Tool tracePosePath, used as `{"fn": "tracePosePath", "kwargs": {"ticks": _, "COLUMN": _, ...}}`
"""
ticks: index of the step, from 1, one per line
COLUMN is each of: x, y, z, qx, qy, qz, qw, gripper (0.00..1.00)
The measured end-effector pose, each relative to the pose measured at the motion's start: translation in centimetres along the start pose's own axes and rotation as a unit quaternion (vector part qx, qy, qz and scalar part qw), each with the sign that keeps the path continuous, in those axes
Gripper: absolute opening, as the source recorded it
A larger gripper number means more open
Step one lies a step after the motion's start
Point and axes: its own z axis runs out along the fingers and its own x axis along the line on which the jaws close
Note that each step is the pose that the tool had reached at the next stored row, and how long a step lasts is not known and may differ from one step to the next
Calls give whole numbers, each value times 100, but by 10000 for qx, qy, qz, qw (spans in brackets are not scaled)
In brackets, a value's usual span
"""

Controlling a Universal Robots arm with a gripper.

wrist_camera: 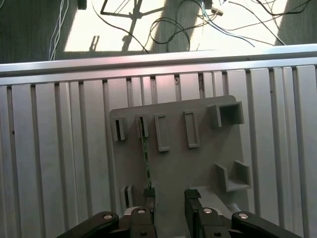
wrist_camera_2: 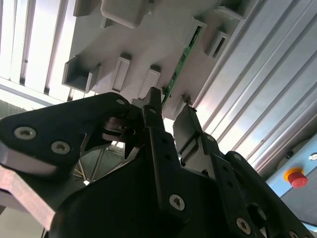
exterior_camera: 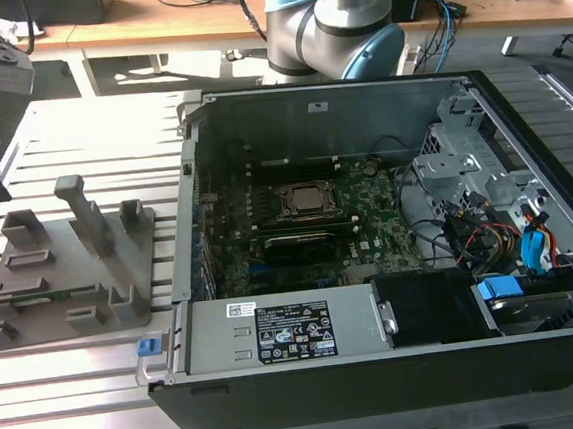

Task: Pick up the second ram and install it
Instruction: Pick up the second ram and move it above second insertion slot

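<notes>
The gripper [wrist_camera: 171, 197] hung over the nine-o'clock end of the grey holder tray [exterior_camera: 70, 264], which lay on the slatted bench [exterior_camera: 79, 132] at nine o'clock from the open computer case [exterior_camera: 316, 89] in the exterior view. Its fingers [wrist_camera: 148, 198] were spread, with a clear gap between them and nothing pinched.

The second ram [wrist_camera: 145, 158] stood on edge in one of the tray's narrow slots, a thin green strip running lengthwise toward the gripper. In the second wrist view the ram [wrist_camera_2: 181, 59] ended just beside the tip of one finger [wrist_camera_2: 154, 106], and whether they touched could not be told. Toward three o'clock in the exterior view the motherboard [exterior_camera: 389, 236] lay in the case floor, well apart from the tray.

The main risk was alignment. In both wrist views the stick lined up with one finger, not with the middle of the gap. A straight descent could therefore land that finger on the board's top edge, jamming it in the slot or chipping it. Closing off-centre could also tilt the stick, and a tilted stick would probably bind on lifting and later sit badly in its socket.
</notes>
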Motion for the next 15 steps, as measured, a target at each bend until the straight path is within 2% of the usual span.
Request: {"fn": "tracePosePath", "kwargs": {"ticks": 15, "x": 0, "y": -3, "z": 132, "qx": 0, "qy": 0, "qz": 0, "qw": 10000, "gripper": 38}}
